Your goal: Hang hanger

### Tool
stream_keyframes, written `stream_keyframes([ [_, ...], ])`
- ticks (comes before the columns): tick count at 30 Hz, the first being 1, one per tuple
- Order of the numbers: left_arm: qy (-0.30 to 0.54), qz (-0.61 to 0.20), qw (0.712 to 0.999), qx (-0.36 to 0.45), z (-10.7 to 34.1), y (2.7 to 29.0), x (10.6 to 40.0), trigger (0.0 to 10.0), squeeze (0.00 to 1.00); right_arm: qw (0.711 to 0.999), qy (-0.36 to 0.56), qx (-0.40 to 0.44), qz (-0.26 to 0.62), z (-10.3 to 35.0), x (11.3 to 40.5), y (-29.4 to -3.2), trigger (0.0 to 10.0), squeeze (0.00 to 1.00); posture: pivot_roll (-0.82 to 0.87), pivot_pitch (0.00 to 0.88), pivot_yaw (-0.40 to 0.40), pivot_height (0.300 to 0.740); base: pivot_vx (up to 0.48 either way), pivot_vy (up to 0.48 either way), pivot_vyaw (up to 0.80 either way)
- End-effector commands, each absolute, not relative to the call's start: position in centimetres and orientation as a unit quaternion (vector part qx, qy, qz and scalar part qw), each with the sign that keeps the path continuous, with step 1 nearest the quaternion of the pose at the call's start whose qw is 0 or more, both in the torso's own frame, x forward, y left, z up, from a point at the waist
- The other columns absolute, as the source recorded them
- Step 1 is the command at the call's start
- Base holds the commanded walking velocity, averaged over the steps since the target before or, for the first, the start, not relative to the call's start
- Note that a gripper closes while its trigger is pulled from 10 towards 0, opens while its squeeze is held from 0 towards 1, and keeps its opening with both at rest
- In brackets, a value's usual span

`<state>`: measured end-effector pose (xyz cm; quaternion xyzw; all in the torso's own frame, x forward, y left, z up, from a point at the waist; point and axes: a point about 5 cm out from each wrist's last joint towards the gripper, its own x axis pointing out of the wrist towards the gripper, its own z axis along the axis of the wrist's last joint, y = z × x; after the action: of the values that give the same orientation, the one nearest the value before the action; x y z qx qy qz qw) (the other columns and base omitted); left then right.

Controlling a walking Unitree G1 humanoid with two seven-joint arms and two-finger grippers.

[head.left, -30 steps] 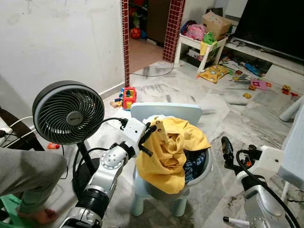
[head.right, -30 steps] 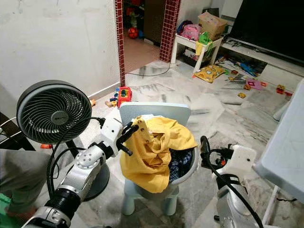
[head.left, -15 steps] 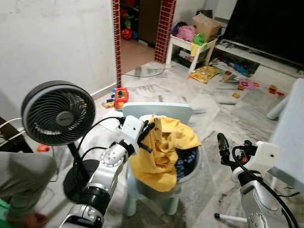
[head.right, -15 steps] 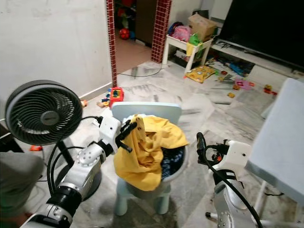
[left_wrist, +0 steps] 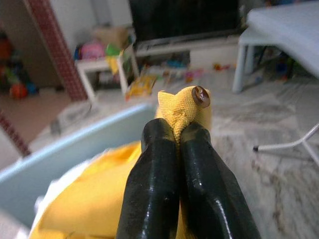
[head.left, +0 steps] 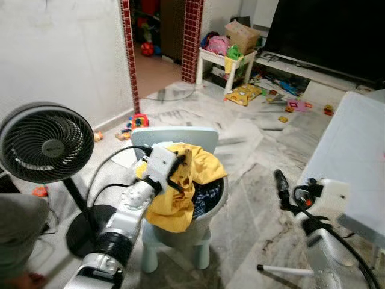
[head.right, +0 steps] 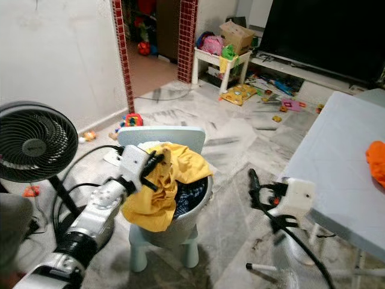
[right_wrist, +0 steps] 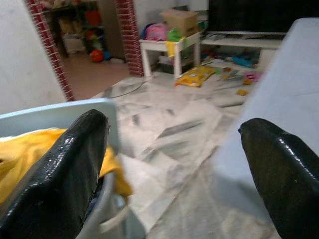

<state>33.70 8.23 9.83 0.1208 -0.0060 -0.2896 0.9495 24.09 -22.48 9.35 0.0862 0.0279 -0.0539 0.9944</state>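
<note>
At the far left, a black fan point(head.left: 37, 143) is seen standing on the marble floor point(head.left: 252, 198). Beside it, the left gripper point(head.left: 178, 170) is pressed together on a fold of the yellow garment point(head.left: 180, 192), which is draped over a basket point(head.left: 212, 205) set on a pale blue chair point(head.left: 174, 139). No hanger can be made out. Further right, the right gripper point(right_wrist: 174, 164) is held spread wide near a pale table point(head.right: 337, 174).

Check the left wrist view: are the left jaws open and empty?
No. The left gripper is shut on a fold of the yellow garment, which bunches up between the two black fingers.
</note>
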Motion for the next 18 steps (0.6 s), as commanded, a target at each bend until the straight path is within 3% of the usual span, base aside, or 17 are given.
stream_keyframes([
  [1, -0.015, -0.283, 0.949, 0.14, 10.5, 9.0, 34.4, 10.0, 0.0, 0.994, 0.028, 0.09, -0.047, 9.4, 24.4, -22.1, 10.0, 0.0, 0.09, 0.0, -0.072, 0.74, 0.0, -0.24, 0.0],
  [7, -0.033, -0.311, 0.931, 0.189, 11.3, 8.5, 35.0, 10.0, 0.0, 0.995, 0.026, 0.087, -0.045, 9.6, 24.6, -22.1, 10.0, 0.0, 0.08, 0.0, -0.074, 0.74, 0.0, -0.244, 0.0],
  [18, -0.012, -0.313, 0.943, 0.115, 11.1, 6.8, 35.2, 10.0, 0.0, 0.995, 0.024, 0.082, -0.047, 9.8, 24.7, -22.4, 10.0, 0.0, 0.06, 0.0, -0.069, 0.74, 0.0, -0.025, 0.0],
])
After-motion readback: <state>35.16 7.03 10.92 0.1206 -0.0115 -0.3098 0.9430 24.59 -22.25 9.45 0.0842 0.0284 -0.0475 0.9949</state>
